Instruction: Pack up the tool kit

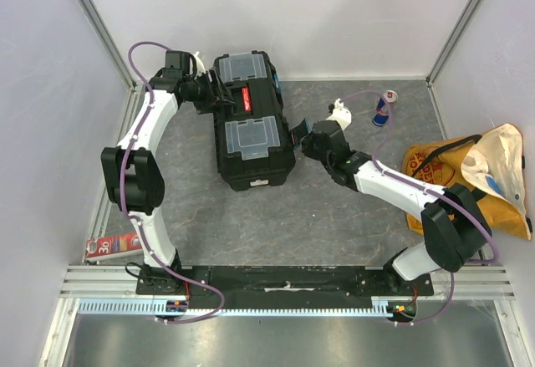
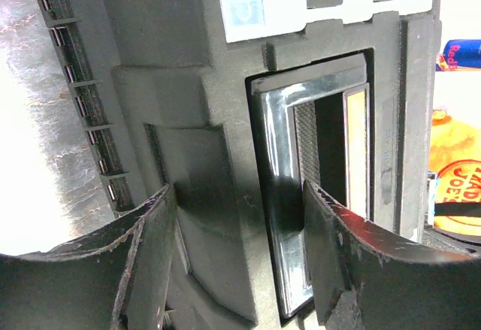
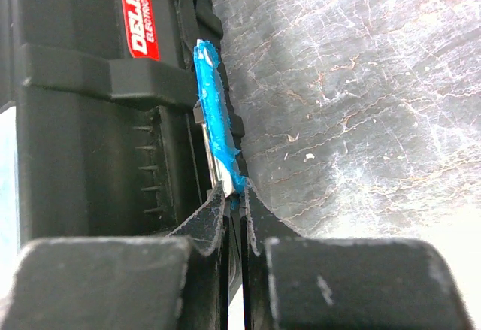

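Far edge of the worktop [image 1: 334,208]: right pincer [image 3: 234,210] clamps a blue latch [image 3: 214,119] on the toolbox [image 1: 251,133], left pincer [image 2: 237,195] grips the box beside the handle [image 2: 274,157]; the thin hold may slip.

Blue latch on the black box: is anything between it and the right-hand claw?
Nothing visible stands between them. The right gripper is pinched on the near end of the blue latch, which sits on the side of the toolbox.
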